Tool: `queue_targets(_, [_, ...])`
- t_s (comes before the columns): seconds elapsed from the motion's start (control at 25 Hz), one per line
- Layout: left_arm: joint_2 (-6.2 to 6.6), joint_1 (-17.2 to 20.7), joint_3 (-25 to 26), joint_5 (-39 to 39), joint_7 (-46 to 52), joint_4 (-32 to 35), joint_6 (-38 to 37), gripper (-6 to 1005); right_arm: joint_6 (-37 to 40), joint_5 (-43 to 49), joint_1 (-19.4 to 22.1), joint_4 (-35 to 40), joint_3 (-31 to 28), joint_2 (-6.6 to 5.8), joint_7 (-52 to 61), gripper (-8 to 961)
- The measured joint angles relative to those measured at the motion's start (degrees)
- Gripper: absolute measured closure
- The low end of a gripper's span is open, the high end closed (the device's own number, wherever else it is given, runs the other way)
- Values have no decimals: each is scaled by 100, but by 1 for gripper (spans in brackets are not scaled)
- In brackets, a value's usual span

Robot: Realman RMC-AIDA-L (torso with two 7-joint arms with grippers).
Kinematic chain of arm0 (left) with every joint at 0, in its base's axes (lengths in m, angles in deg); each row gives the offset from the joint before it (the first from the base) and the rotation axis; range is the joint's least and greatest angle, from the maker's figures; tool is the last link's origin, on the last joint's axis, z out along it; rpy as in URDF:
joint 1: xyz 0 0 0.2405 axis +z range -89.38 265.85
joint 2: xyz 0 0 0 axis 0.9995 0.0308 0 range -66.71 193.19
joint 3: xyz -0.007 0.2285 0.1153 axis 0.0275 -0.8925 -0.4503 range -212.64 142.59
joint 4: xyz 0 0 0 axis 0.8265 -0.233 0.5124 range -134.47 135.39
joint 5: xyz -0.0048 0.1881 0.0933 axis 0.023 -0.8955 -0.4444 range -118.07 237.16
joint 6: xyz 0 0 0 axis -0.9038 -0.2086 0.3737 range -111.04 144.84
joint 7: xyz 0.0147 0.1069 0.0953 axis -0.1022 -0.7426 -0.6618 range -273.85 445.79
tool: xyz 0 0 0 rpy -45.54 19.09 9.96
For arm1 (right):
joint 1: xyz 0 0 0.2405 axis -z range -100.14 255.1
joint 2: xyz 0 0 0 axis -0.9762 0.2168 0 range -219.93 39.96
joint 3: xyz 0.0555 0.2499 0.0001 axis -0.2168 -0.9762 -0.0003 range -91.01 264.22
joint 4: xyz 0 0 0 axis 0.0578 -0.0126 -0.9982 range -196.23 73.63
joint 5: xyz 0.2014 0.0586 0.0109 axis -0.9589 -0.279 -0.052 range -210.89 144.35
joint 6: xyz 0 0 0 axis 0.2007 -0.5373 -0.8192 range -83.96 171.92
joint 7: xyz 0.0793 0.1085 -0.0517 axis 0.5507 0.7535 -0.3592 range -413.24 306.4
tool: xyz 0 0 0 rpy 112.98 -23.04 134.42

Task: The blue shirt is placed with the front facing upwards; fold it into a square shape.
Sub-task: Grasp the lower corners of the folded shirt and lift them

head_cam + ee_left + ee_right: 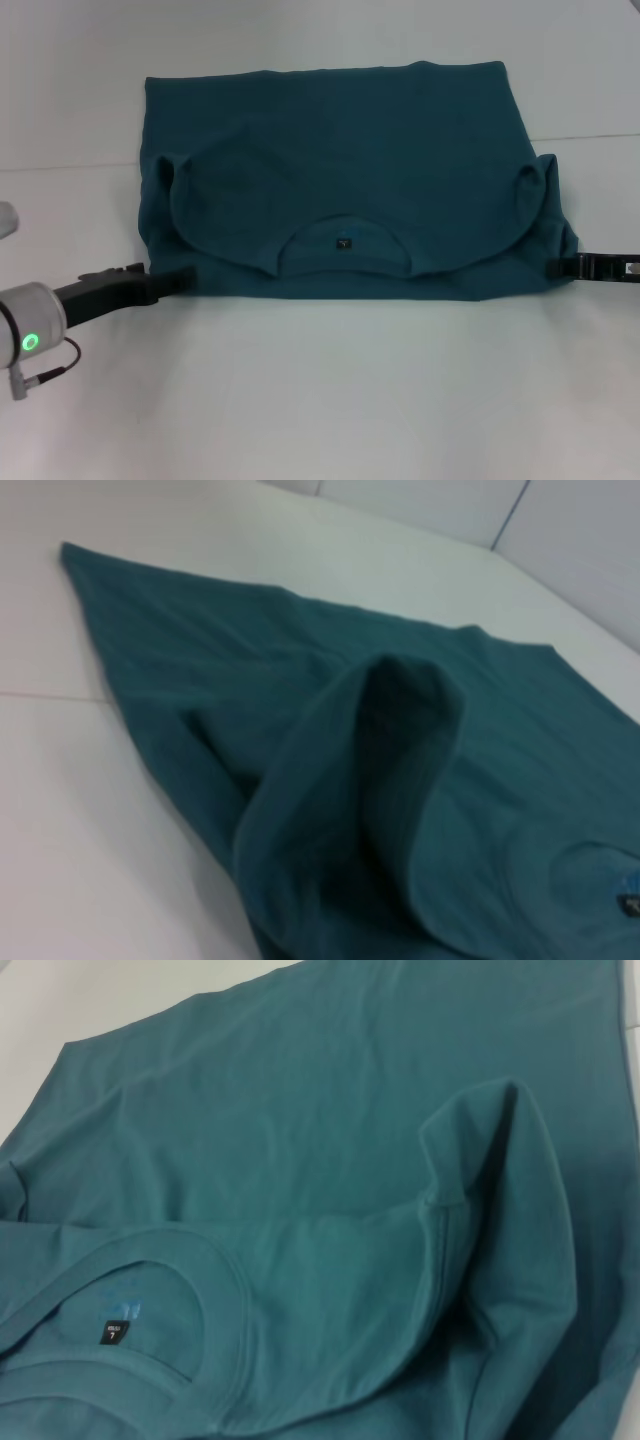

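On the white table (320, 400), the blue shirt (340, 140) is lying folded once, collar (345, 245) nearest me. I'm holding the left gripper (185, 278) and right gripper (560, 267) at its near corners, though I cannot tell whether their fingers are pinching cloth. I'm judging both should lift level and together, keeping the fold square.

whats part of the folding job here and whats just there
Part of the job:
- blue shirt, folded over once, neck label showing
- left gripper at its near left corner
- right gripper at its near right corner

Just there:
- white table, nothing else lying on it
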Motion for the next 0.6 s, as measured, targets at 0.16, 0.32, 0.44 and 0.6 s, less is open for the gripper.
queue_targets(0.16, [-7, -95, -164, 26, -32, -168, 187, 96, 5, 0, 0, 1, 3, 9, -5, 911])
queue_targets(0.32, [-7, -153, -199, 40, -66, -215, 265, 104, 8, 0, 8, 1, 3, 13, -9, 911])
queue_targets(0.44, [-7, -174, -200, 41, -66, -220, 280, 110, 8, 1, 10, 1, 3, 14, -9, 912])
queue_targets(0.6, [-7, -202, -204, 41, -66, -236, 283, 119, 8, 1, 9, 1, 3, 13, -9, 912])
